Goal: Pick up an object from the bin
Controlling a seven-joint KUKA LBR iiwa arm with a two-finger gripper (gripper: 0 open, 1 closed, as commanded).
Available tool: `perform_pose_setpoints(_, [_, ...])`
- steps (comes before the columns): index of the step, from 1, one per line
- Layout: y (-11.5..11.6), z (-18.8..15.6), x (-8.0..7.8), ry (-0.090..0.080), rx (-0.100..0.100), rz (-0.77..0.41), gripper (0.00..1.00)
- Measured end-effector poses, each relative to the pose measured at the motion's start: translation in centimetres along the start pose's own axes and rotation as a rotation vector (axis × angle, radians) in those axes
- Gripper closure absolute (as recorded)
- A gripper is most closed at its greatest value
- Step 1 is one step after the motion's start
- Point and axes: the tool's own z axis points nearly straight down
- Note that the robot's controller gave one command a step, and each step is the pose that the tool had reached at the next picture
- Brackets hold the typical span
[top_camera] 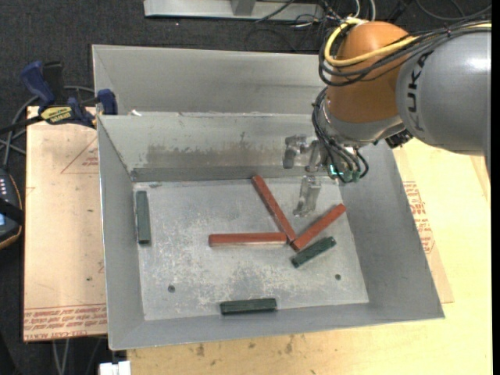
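Note:
My gripper (306, 201) hangs over the right part of the bin, its fingers pointing down with nothing between them. Just left of the fingertips lies a red-brown bar (273, 208), slanting from upper left to lower right. To the lower right lies another red-brown bar (319, 226), tilted the other way. A dark green bar (313, 251) lies just below that one. A third red-brown bar (247, 240) lies flat, meeting the others near the middle of the floor.
A dark green bar (143, 216) lies upright along the left wall. Another dark green bar (248, 306) lies along the front wall. The arm with its orange cover and cables hangs above the bin's right rear corner.

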Motion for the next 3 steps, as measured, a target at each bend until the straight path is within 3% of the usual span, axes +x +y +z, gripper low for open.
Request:
perform_pose_setpoints(1, [-0.3, 10.6, 5.7, -0.012, 0.000, -0.321, 0.00])
perform_pose_setpoints(2, [6.5, 9.0, 0.8, -0.014, 0.000, -0.513, 0.00])
perform_pose_setpoints(3, [6.0, 10.8, 3.6, -0.005, 0.001, -0.580, 0.00])
